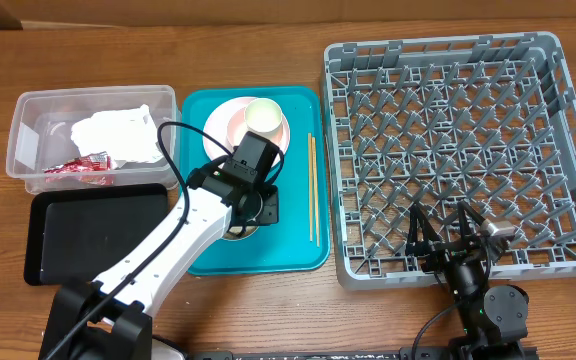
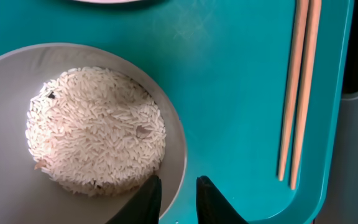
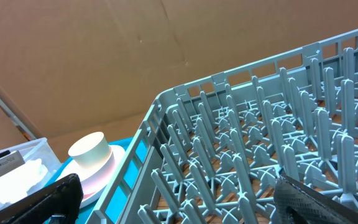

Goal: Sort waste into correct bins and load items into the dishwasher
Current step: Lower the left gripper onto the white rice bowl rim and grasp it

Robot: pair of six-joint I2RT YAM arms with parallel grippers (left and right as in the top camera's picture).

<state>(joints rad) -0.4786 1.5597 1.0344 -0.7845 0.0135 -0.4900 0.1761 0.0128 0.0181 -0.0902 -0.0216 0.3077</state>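
Overhead view shows the sorting partly done: the crumpled white paper napkin [image 1: 118, 135] and the small red sauce packet [image 1: 83, 165] are seen lying inside the clear plastic rectangular tub [image 1: 93, 93]; nothing is seen in the shallow black rectangular tray [image 1: 98, 230] just in front of it. The rice is not yet dealt w/: in the left wrist view the loose white rice [image 2: 95, 127] is heaped in the pale grey bowl [image 2: 5, 81], which sits on the large teal tray [image 2: 241, 93]; the L gripper [image 2: 179, 196] is set astride the bowl's near rim, one finger inside and one outside, and is still closing on it, though contact of the outer finger cannot be confirmed. Loading is judged not begun: no dishes are seen in the large square grey plastic dish rack [image 1: 438, 45]; the round pale pink and white plates [image 1: 223, 122], w/ the small cream cup [image 1: 265, 115] on top, are stacked at the teal tray's far end; the thin wooden chopsticks [image 1: 312, 185] lie along its R side. The R gripper [image 3: 178, 183] is held wide apart, grasping nothing, at the rack's near edge. Left to do, approx.: rice to be emptied into a bin; then bowl, plates, cup and chopsticks to be moved to the rack.
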